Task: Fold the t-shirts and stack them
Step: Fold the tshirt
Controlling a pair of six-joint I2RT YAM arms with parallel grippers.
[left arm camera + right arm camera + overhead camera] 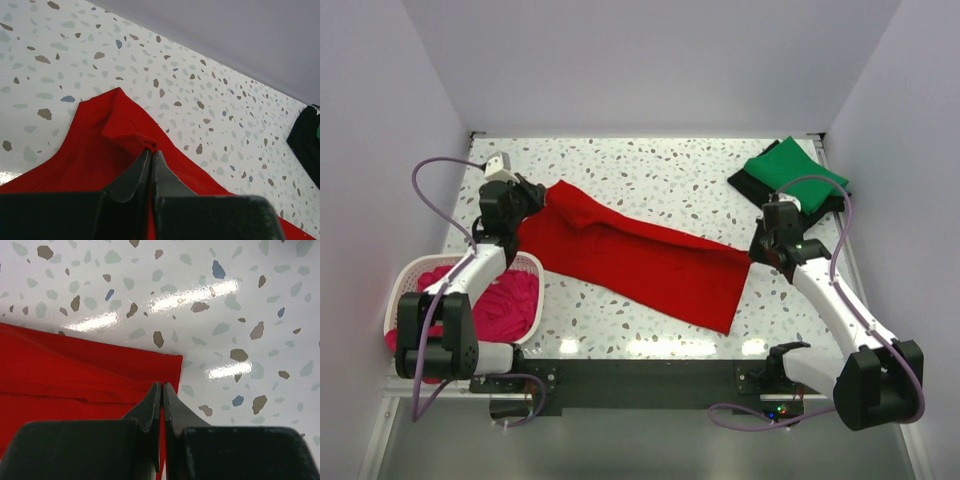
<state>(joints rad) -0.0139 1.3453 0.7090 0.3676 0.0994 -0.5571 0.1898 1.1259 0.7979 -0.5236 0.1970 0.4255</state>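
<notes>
A bright red t-shirt [630,255] lies stretched across the speckled table from back left to front right. My left gripper [533,200] is shut on a pinch of its back-left edge, seen as a small red fold at the fingertips [150,146]. My right gripper [757,250] is shut on the shirt's right edge [170,371]. A folded green t-shirt [793,172] lies on a black one [750,187] at the back right. A magenta-pink t-shirt [505,305] fills the white basket.
The white lattice basket [410,280] stands at the front left beside the left arm. The table's back wall and side walls close the space. The black shirt's edge shows at the far right of the left wrist view [305,142].
</notes>
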